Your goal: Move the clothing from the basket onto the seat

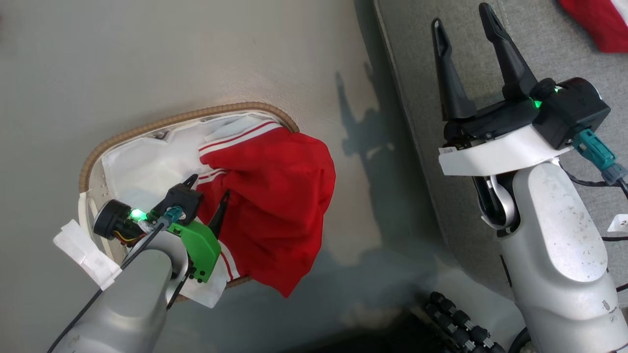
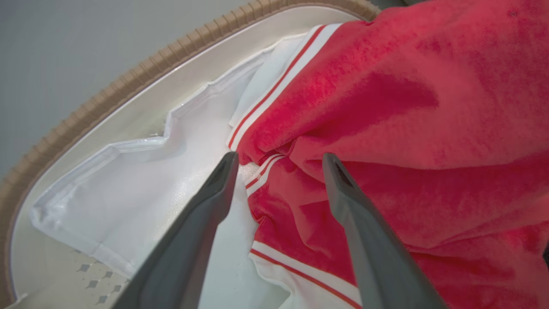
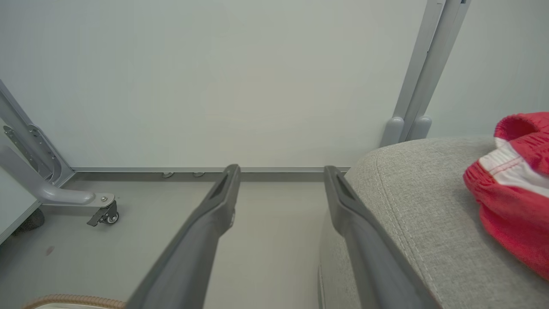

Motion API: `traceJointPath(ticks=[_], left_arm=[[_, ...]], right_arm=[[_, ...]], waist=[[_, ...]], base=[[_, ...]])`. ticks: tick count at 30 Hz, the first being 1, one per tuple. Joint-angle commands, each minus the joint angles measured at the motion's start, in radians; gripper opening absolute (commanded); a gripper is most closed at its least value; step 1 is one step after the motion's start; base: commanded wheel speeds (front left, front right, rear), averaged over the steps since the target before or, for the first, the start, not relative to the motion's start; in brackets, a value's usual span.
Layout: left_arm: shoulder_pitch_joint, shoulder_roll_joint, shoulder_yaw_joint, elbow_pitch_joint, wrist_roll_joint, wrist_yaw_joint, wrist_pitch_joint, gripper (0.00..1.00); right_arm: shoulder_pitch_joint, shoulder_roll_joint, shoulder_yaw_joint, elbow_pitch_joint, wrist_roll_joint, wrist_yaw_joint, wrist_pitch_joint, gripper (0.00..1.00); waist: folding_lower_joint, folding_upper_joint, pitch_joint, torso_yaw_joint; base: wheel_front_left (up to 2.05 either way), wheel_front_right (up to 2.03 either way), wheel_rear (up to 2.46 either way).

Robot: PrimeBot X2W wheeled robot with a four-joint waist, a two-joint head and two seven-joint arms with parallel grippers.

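Note:
A red garment with white stripes (image 1: 274,196) lies in the basket (image 1: 147,128) and hangs over its right rim onto the floor side. My left gripper (image 1: 208,189) is open inside the basket, its fingers straddling a striped fold of the garment (image 2: 283,180); whether they touch the cloth I cannot tell. The basket's white liner (image 2: 141,184) shows to the left of the fingers. My right gripper (image 1: 463,24) is open and empty above the edge of the grey seat (image 1: 431,73). Another red piece of clothing (image 3: 514,189) lies on the seat (image 3: 411,206), also at the head view's top right (image 1: 598,22).
The pale floor (image 1: 122,59) surrounds the basket. A wall panel with a metal post (image 3: 424,73) and a castor foot (image 3: 105,214) stands beyond the seat's corner. A dark ribbed part of my base (image 1: 456,323) sits at the bottom.

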Motion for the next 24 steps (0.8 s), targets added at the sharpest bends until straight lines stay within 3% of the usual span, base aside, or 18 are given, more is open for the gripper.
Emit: traceJointPath(ticks=[1,10,23,24], left_arm=[[-0.026,0.014,-0.019,0.013,-0.008,-0.003,-0.001,1.0],[-0.097,0.032,-0.135,0.058,-0.075,-0.003,-0.001,1.0],[-0.191,0.058,-0.302,-0.023,-0.156,-0.003,-0.001,1.0],[-0.192,0.056,-0.322,-0.029,-0.172,-0.003,-0.001,0.84]], right_arm=[[-0.018,-0.002,-0.001,-0.009,0.003,-0.001,0.0,1.0],[-0.049,-0.002,0.011,-0.038,0.011,-0.001,0.0,1.0],[-0.076,-0.002,0.04,-0.077,0.019,-0.001,0.0,1.0],[-0.076,-0.002,0.043,-0.076,0.02,-0.001,0.0,1.0]], waist=[[-0.0001,0.0,0.058,-0.026],[-0.0001,0.0,0.131,-0.029],[-0.0001,0.0,0.187,-0.041],[-0.0001,0.0,0.187,-0.042]], base=[[0.0,0.0,0.0],[0.0,0.0,0.0],[0.0,0.0,0.0],[0.0,0.0,0.0]])
